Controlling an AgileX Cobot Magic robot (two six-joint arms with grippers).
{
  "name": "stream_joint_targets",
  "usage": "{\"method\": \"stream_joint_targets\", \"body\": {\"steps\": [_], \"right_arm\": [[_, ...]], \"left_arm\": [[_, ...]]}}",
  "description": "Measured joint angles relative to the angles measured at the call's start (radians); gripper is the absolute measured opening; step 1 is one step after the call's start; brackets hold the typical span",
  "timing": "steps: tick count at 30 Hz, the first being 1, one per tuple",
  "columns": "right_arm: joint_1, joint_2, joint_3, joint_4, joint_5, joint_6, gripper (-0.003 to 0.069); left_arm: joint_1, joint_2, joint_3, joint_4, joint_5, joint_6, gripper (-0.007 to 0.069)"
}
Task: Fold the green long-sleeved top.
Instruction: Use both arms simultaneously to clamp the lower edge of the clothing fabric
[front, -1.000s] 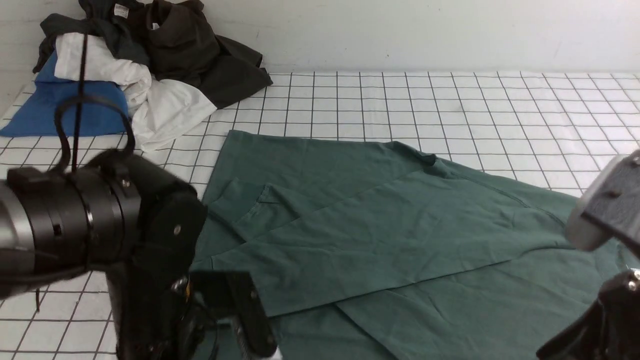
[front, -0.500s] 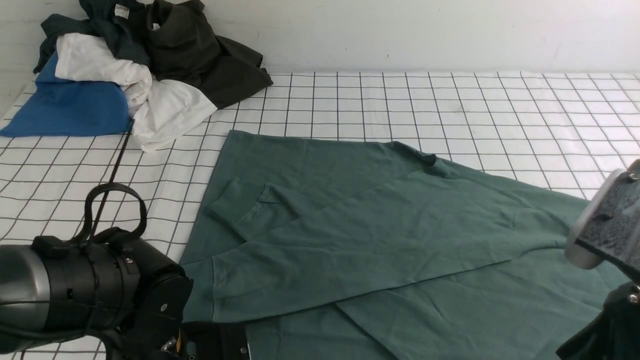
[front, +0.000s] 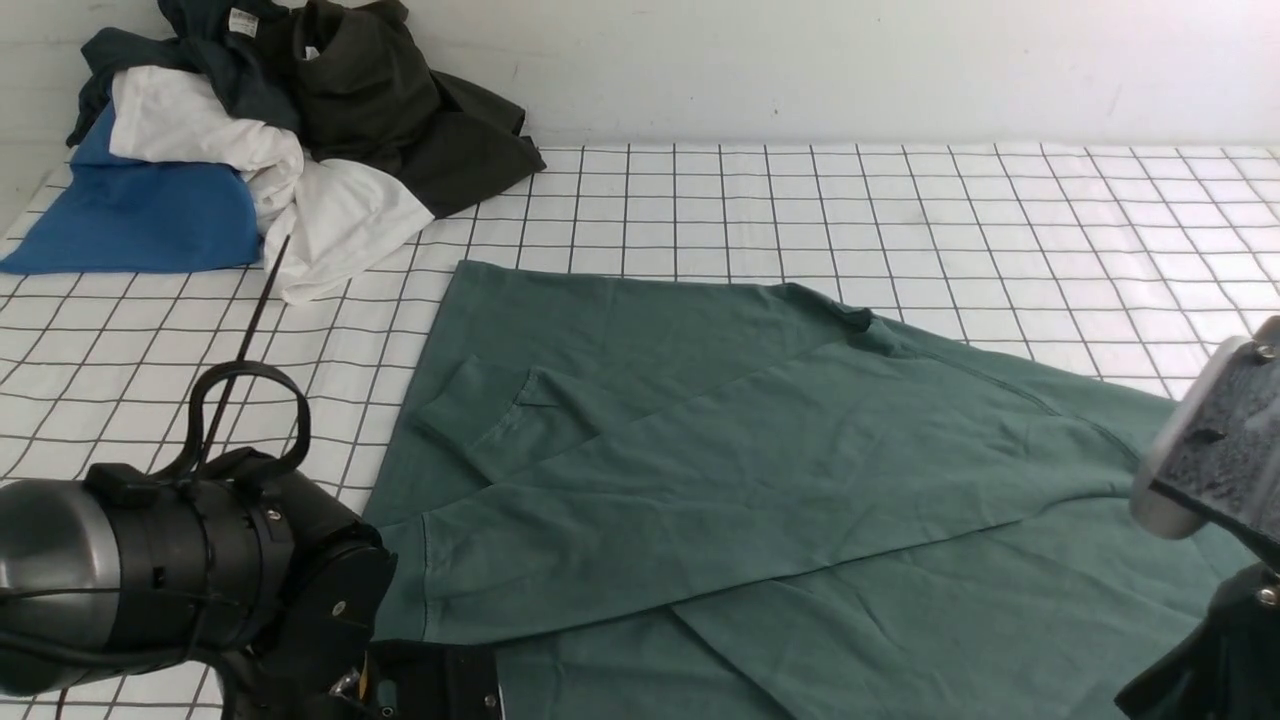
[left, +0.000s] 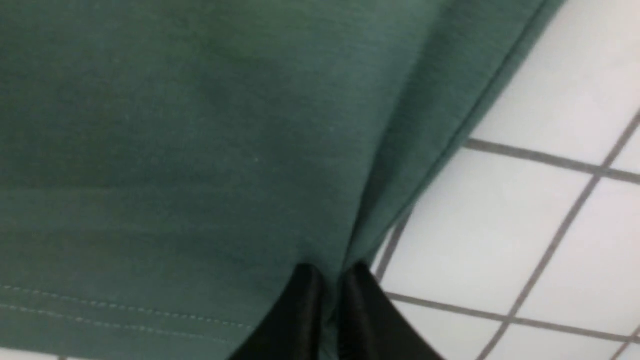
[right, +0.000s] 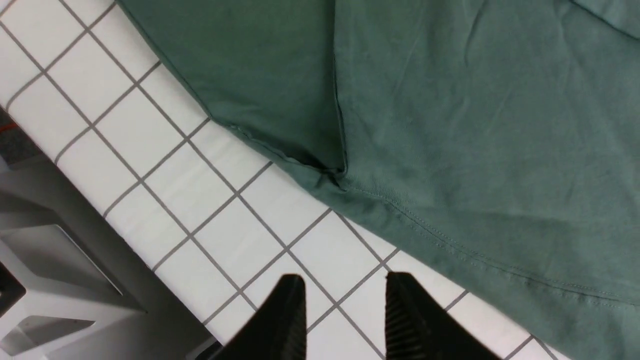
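"One green long-sleeved top (front: 750, 480), and it fills the near and middle part of my table (front: 1000, 230), reaching across toward my right arm!"

"How is it lying?"

"Spread wide, with layers turned over one another. A long folded edge runs slantwise across it, small creases ripple on the upper layer, and there's a little bunched tuck at the far edge."

"And your left end effector (left: 332, 305)?"

"Clenched on the top! I've got a pinch of green cloth between my fingertips, right by a double row of stitching, and the fabric gathers into tight folds there."

"The right one?"

"My right end effector (right: 345, 282) is released, fingertips parted, near the stitched hem (right: 500, 267)."

"What's behind the top?"

"Over at the far left of the table, a heap! A blue garment (front: 150, 220) at the outer side, a white garment (front: 350, 215) spilling forward, a dark teal garment (front: 225, 75) draped above, and an olive-black garment (front: 365, 90) slumped beside them. The pale wall (front: 850, 70) rises behind it all."
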Motion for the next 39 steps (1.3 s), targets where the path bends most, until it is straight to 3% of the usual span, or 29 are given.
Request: {"method": "stream_joint_targets", "body": {"steps": [6, 11, 13, 20, 23, 32, 39], "right_arm": [[0.0, 0.0, 0.0, -0.015, 0.0, -0.07, 0.0297], [0.0, 0.022, 0.001, -0.124, 0.0, -0.093, 0.0384], [0.0, 0.061, 0.012, -0.222, -0.005, -0.059, 0.0414], [-0.097, 0.178, 0.132, -0.29, -0.031, -0.045, 0.0424], [-0.135, 0.209, 0.182, -0.299, -0.095, -0.075, 0.0425], [-0.151, 0.262, 0.206, -0.27, -0.172, -0.12, 0.0425], [-0.151, 0.23, 0.036, -0.104, -0.063, -0.11, 0.0425]], "left_arm": [[0.0, -0.012, -0.037, -0.008, 0.1, -0.037, 0.0002], [0.004, -0.096, -0.072, 0.007, 0.171, -0.084, 0.0002], [0.036, -0.13, -0.074, 0.006, 0.189, -0.087, 0.0002], [0.155, -0.178, -0.074, -0.034, 0.214, -0.092, 0.0002], [0.161, -0.18, -0.074, -0.053, 0.215, -0.092, 0.0002], [0.161, -0.18, -0.073, -0.083, 0.21, -0.084, 0.0002], [0.161, -0.18, -0.073, -0.086, 0.204, -0.177, 0.0004]]}}
